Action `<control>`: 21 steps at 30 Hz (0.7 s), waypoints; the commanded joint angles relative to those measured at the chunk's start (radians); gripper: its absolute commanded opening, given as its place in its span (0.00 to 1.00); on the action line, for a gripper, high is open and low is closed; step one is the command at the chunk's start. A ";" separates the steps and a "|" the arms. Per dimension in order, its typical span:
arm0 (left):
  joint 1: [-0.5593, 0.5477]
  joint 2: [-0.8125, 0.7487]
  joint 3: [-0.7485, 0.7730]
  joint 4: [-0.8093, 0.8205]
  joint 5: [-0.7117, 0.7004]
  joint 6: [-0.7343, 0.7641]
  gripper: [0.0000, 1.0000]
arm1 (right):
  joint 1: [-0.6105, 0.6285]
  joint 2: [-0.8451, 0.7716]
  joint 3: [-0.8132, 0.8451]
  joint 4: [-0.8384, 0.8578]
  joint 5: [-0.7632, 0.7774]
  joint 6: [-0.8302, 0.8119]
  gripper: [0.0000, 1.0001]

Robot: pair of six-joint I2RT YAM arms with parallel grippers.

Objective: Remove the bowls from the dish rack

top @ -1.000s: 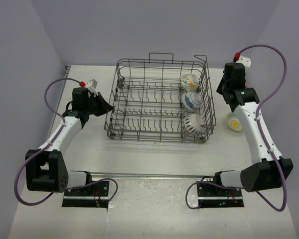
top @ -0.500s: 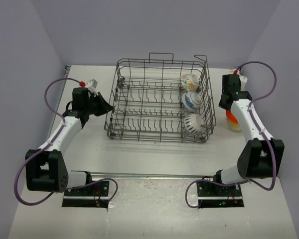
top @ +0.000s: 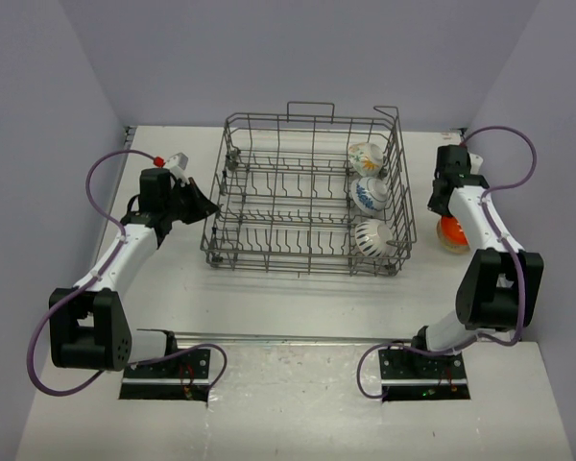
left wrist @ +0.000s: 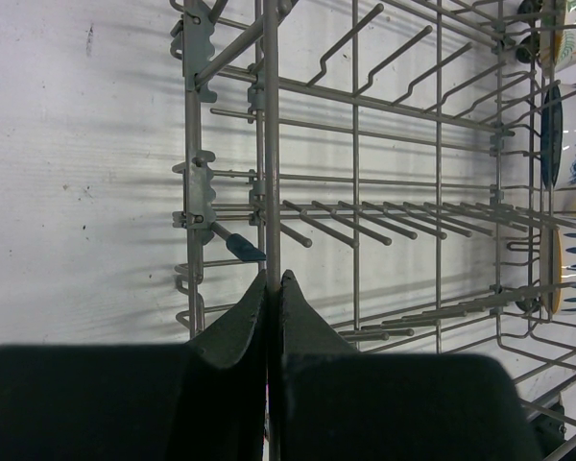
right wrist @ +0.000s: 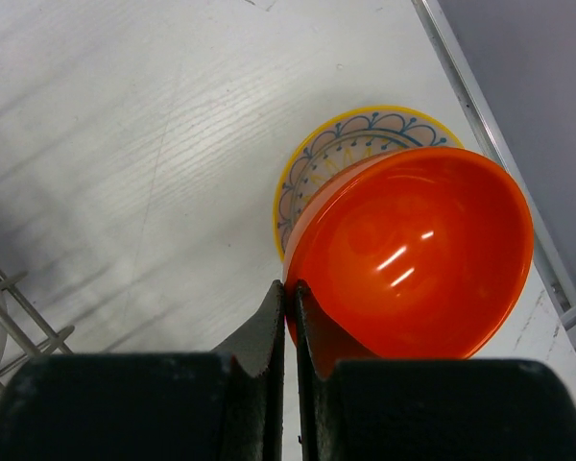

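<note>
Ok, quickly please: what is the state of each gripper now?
Left gripper: closed on a wire of the dish rack.
Right gripper: closed on the rim of the orange bowl.

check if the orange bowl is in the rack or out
Out: the orange bowl is held tilted over the yellow bowl on the table, right of the rack.

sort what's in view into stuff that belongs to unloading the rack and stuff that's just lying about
Part of the job:
- dish rack
- three patterned bowls in its right end
- orange bowl, rim pinched by the right gripper
- yellow-rimmed bowl under it
- left gripper, shut on a rack wire

Just there:
- table
- purple cables
- metal rail by the arm bases
</note>
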 commanded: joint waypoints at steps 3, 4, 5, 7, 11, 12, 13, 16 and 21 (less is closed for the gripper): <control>-0.015 0.026 0.009 -0.056 -0.019 0.042 0.00 | -0.012 0.025 0.017 0.049 -0.016 0.011 0.00; -0.015 0.026 0.009 -0.056 -0.017 0.042 0.00 | -0.017 0.031 0.017 0.051 -0.013 0.013 0.00; -0.015 0.026 0.009 -0.056 -0.016 0.042 0.00 | -0.020 0.041 0.019 0.051 -0.020 0.014 0.00; -0.015 0.028 0.009 -0.056 -0.016 0.045 0.00 | -0.023 0.052 0.025 0.051 -0.019 0.014 0.00; -0.015 0.028 0.012 -0.056 -0.014 0.050 0.00 | -0.032 0.080 0.028 0.051 -0.022 0.020 0.00; -0.015 0.026 0.011 -0.057 -0.014 0.050 0.00 | -0.032 0.089 0.030 0.051 -0.014 0.022 0.00; -0.015 0.026 0.015 -0.057 -0.013 0.050 0.00 | -0.034 0.092 0.030 0.052 -0.014 0.027 0.00; -0.015 0.026 0.028 -0.057 -0.008 0.047 0.02 | -0.042 0.109 0.028 0.052 -0.028 0.028 0.00; -0.017 0.026 0.065 -0.065 0.004 0.036 0.28 | -0.045 0.121 0.022 0.054 -0.033 0.034 0.00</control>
